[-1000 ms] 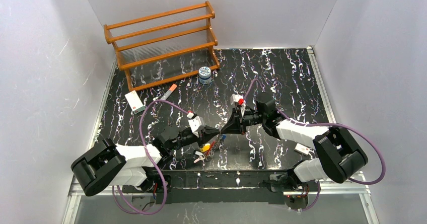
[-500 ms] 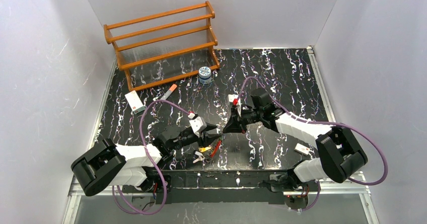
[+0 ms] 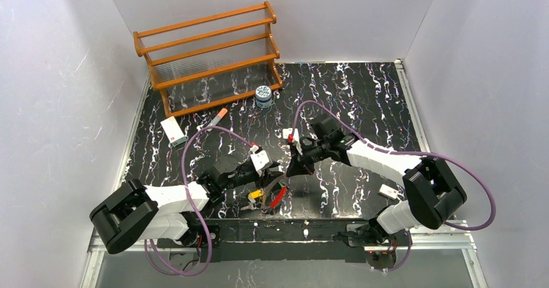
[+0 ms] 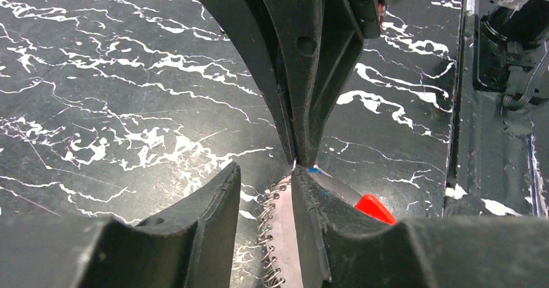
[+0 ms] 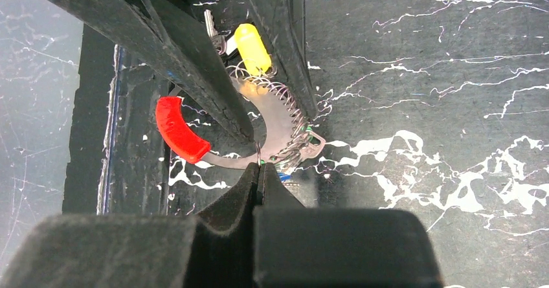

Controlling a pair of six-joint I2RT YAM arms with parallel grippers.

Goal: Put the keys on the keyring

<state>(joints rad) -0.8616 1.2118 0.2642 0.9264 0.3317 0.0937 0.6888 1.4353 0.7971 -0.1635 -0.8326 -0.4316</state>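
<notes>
Two pairs of jaws meet at the keyring [image 5: 275,129]. The right gripper [image 5: 259,169] is closed tight, its tips pressed together right at the edge of the ring's silver band. Whether they pinch the wire itself is too fine to tell. The left gripper [image 4: 264,173] stands partly open with a finger on each side of that same band, which runs through the gap with a wire coil [image 4: 265,236] wound along it. A dark gap shows between the coil and one finger, so the band is not clamped. The two grippers point at each other, tips nearly touching.

The ring is near the front edge of the black marbled table [image 3: 362,100], between the two arms. Its red section [image 5: 176,131] curves off to one side of the left fingers, and a yellow-headed key [image 5: 252,47] sits further along the band.

Well back stand a wooden rack [image 3: 207,55] and a small blue-white jar [image 3: 263,96]. An orange-tipped marker [image 3: 217,117] and a white box [image 3: 172,131] lie off to the left.
</notes>
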